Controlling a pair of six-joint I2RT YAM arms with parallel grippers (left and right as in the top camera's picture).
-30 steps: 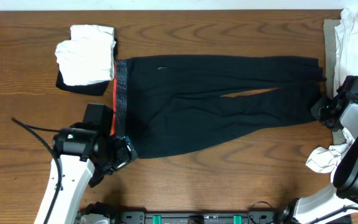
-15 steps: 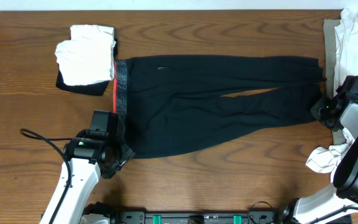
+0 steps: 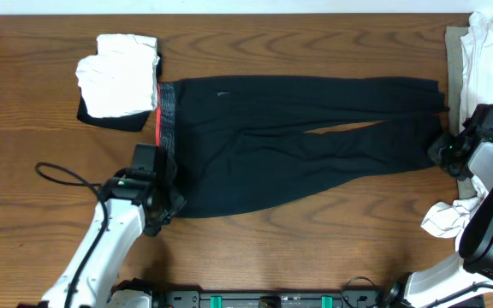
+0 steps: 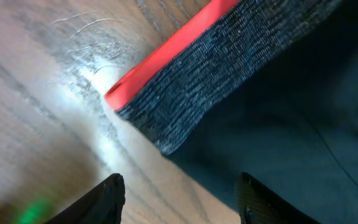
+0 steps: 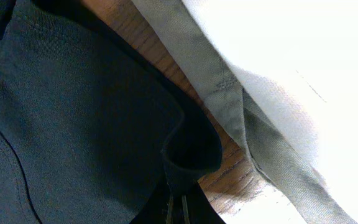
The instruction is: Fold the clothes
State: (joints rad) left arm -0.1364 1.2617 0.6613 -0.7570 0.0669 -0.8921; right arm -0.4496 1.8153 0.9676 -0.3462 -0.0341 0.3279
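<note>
Black pants [image 3: 298, 137] lie flat across the table, legs to the right, with a grey waistband edged in red [image 3: 163, 120] at the left. My left gripper [image 3: 163, 205] is open over the waistband's lower corner [image 4: 166, 106]; its fingers [image 4: 182, 199] straddle the cloth edge and bare wood. My right gripper [image 3: 442, 147] is shut on the cuff of the lower pant leg [image 5: 185, 155], pinching a fold of black fabric.
A folded white garment [image 3: 118, 73] rests on a dark one at the back left. A pile of white and khaki clothes [image 3: 486, 51] sits at the right edge, also in the right wrist view [image 5: 278, 81]. A crumpled white cloth [image 3: 443, 218] lies at the front right.
My left arm has moved down and slightly toward the back. The right arm and the pants have not moved.
</note>
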